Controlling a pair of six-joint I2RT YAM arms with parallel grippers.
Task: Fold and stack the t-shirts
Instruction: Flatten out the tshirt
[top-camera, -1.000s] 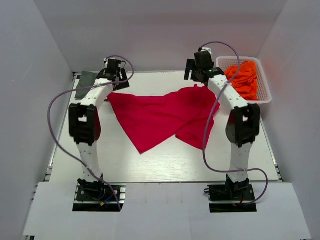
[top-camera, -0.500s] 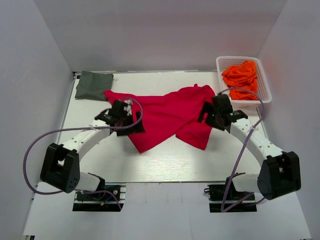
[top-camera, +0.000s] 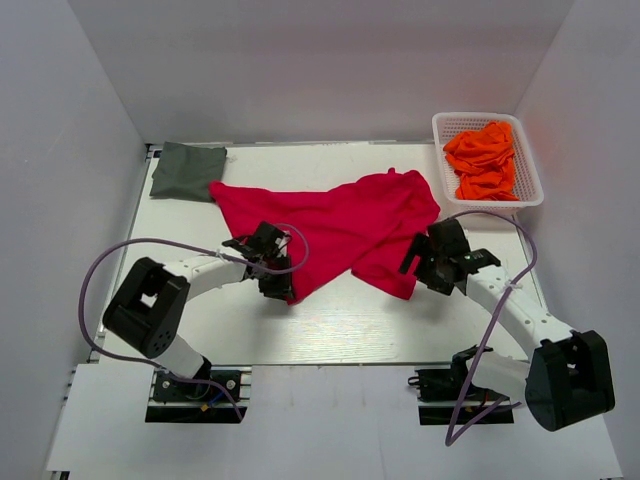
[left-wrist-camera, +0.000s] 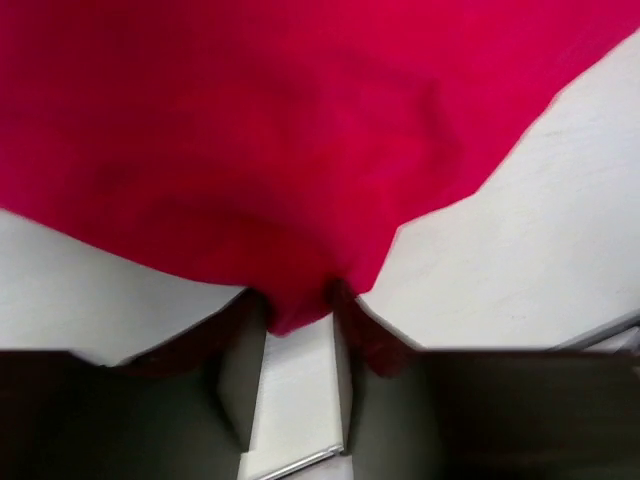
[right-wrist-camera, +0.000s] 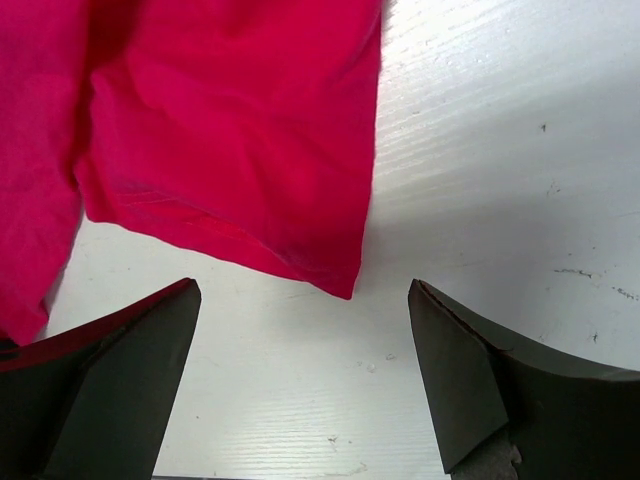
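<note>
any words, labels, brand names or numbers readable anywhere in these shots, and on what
None can be read in any view. The red t-shirt, grey-green t-shirt, orange t-shirts, white basket and table all show no print.

Soft matt cloth for the crimson red t-shirt (top-camera: 330, 225), lightly creased, with a stitched hem (right-wrist-camera: 240, 248) plain in the right wrist view. Same dull knit for the dark grey-green t-shirt (top-camera: 187, 170) and the crumpled orange t-shirts (top-camera: 484, 160). Stiff white plastic mesh for the basket (top-camera: 443, 130). White-painted, finely grained table (right-wrist-camera: 480, 150), scuffed with small dark specks. Smooth matt black fingers (right-wrist-camera: 110, 390) on the right gripper (right-wrist-camera: 302, 290).
</note>
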